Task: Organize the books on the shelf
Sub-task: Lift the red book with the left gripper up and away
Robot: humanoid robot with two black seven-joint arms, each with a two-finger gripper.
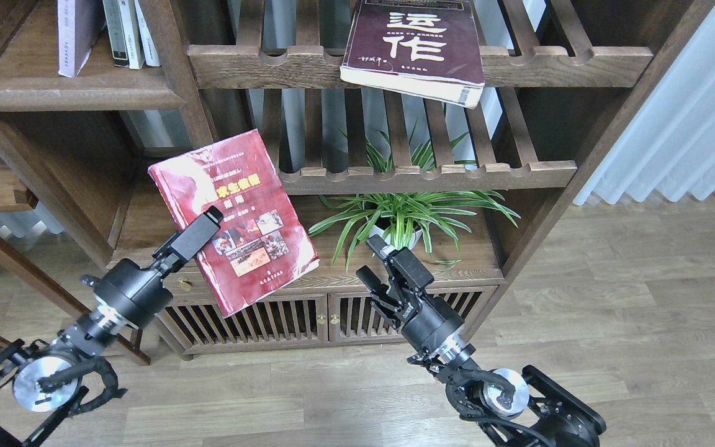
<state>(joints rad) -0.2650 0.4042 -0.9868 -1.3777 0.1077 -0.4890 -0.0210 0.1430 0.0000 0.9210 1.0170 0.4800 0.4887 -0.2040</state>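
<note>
A home study or living room is suggested, though little of the room is seen. A dark wooden bookcase [606, 124] with slatted racks [419, 62] and small cupboard doors [283, 320] is shown, with books [123, 31], a potted plant [404, 217], wood-look flooring [643, 323] and pale curtains [692, 124].

Head view looks forward and down (fairly near) at the shelving [419, 177].

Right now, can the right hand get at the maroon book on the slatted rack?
Probably yes: the right hand is open and empty, and the maroon book overhangs the rack's front rail, nothing between.
</note>
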